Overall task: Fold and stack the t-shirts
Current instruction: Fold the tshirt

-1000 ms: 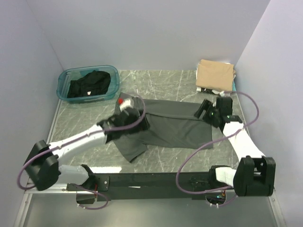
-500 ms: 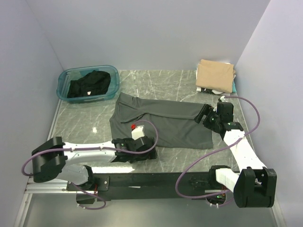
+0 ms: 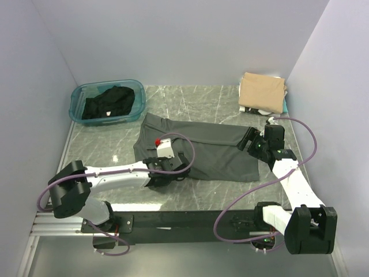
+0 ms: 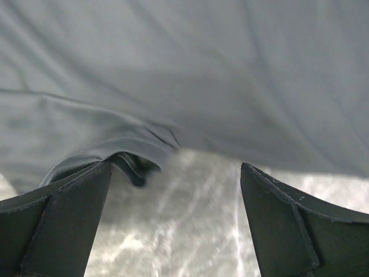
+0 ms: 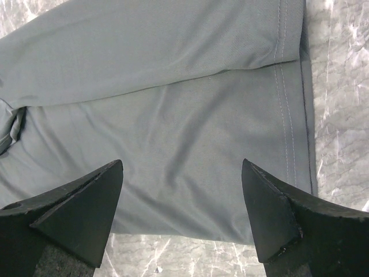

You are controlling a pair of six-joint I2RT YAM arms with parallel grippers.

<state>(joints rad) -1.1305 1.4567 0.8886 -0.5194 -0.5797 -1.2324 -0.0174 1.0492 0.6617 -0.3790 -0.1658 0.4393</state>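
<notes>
Now, for grey shirt (image 3: 199, 144), spread mid-table: probably best to slide left gripper (image 3: 167, 168), fingers wide apart, under near hem at seven o'clock and pinch both layers. Mirror with right gripper (image 3: 252, 141), equally wide and empty, at three o'clock hem. Lift together, edges level. Counted: one grey shirt, one tub (image 3: 78, 98) at ten o'clock holding one black shirt (image 3: 108, 103), one tan shirt (image 3: 263, 89) at one o'clock, two grippers.

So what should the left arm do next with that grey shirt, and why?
Probably ease the left gripper forward and close it on the curled near hem of the grey shirt. Its jaws stand open with nothing between them, and that curled fold lies just ahead of them. The right gripper is open too, over the shirt's right end.
</notes>
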